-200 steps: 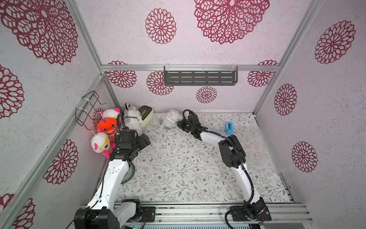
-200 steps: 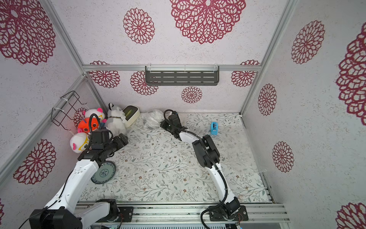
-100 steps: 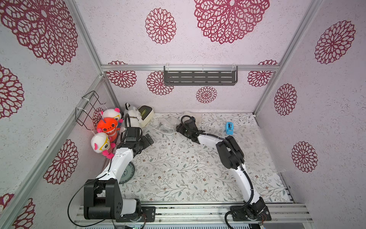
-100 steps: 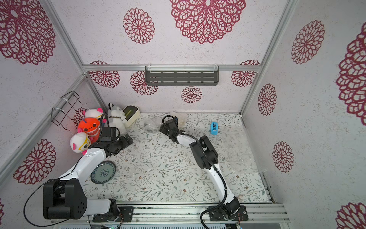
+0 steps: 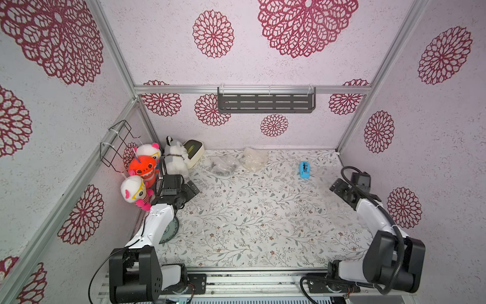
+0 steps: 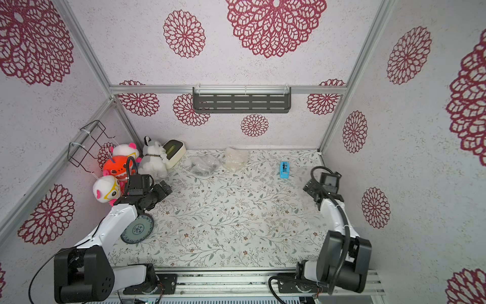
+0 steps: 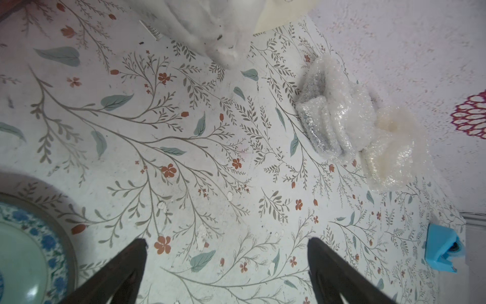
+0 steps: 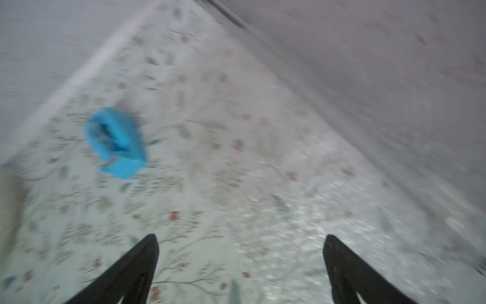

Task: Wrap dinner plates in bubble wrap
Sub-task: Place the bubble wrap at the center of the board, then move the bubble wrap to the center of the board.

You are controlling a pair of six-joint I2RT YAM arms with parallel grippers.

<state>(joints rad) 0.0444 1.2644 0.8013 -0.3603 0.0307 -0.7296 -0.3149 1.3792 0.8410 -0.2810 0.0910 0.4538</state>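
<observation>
You've got the left gripper point(image 7: 226, 242) gaping empty near the bare grey-teal plate point(image 6: 136, 229), the right gripper point(image 8: 240, 239) likewise over the flat bubble wrap sheet point(image 8: 315, 210), ready for it; 2 wrapped bundles point(image 5: 223, 165) sit clear at the back

Both arms same build: left arm point(image 5: 157, 226) & right arm point(image 5: 373, 215) have smooth white link shells w/ black joints. Boxy black housing point(image 5: 134, 273) at each base (small round holes dot its side). Thick black cable point(image 5: 400, 247) along each arm; black cam box point(image 5: 171, 181) at the wrist. Gripper fingers point(image 7: 118, 273) matte black, tapering to narrow tips.
</observation>
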